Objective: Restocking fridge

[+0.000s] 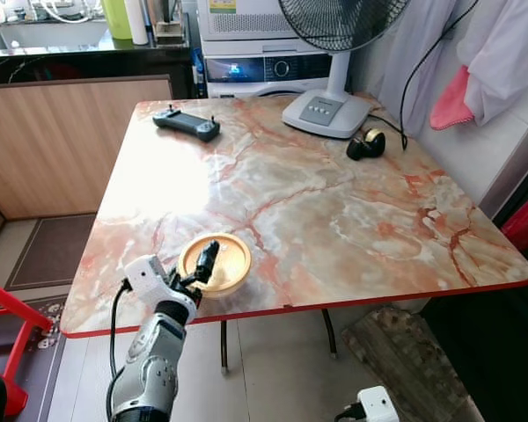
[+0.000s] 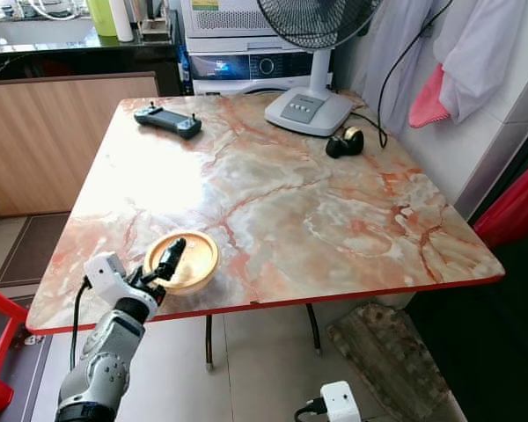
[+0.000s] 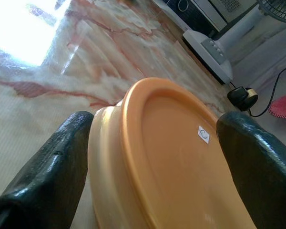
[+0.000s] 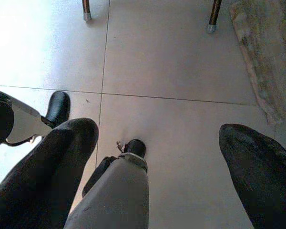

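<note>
Marble table (image 1: 334,220) — left gripper (image 3: 152,143) straddles orange bowl (image 3: 171,157)

- Table (image 1: 334,220): glossy marble-look top, glare beside the remote (image 1: 187,123).
- Bowl (image 1: 216,263) on it: smooth orange plastic.
- Fingers (image 3: 52,176) at bowl: glossy black, slightly rough.
- Floor (image 4: 181,71): smooth pale tiles.

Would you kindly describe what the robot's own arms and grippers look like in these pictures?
The left arm is a rounded silver-grey tube with a black joint ring, a white boxy wrist block and a black cable looping beside it. The left gripper has two long, glossy black fingers with blunt rounded tips. The right gripper has the same thick black fingers, and a white block with a black cable sits at its wrist.
</note>
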Tool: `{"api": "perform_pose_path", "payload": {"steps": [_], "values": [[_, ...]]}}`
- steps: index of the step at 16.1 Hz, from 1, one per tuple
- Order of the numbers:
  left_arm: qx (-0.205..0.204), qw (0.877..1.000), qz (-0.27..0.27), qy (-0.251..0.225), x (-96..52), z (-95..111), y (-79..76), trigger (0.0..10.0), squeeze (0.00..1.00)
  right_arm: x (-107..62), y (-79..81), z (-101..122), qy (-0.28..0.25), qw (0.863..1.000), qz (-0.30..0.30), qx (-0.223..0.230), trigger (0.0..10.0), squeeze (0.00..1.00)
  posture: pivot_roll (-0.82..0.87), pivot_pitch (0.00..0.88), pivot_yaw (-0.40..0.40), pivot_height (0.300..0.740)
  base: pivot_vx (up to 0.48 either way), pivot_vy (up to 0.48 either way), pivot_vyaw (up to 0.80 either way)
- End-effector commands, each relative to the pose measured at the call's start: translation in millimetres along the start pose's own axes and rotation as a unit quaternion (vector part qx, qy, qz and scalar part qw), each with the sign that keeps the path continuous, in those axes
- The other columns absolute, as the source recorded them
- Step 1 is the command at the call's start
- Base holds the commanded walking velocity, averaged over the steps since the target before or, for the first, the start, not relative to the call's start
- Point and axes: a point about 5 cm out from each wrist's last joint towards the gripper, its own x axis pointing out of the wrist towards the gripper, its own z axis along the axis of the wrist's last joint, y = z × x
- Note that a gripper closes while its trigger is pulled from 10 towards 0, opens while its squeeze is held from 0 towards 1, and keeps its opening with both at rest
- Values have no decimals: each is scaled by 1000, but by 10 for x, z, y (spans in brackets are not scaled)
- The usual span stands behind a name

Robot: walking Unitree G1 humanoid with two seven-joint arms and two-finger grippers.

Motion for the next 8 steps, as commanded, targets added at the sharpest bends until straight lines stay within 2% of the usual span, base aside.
{"api": "perform_pose_path", "payload": {"steps": [1, 8], "values": [[3, 1000, -3, 4, -8, -23, -18, 10000, 0, 1, -9, 26, -7, 1000, -1, 7, 10000, 0, 49, 0, -42, 740, 0, 0, 0], [-30, 999, -5, 21, 56, -104, -34, 10000, 0, 0, -13, 32, -7, 1000, -1, 5, 10000, 0, 41, 0, -47, 740, 0, 0, 0]]}}
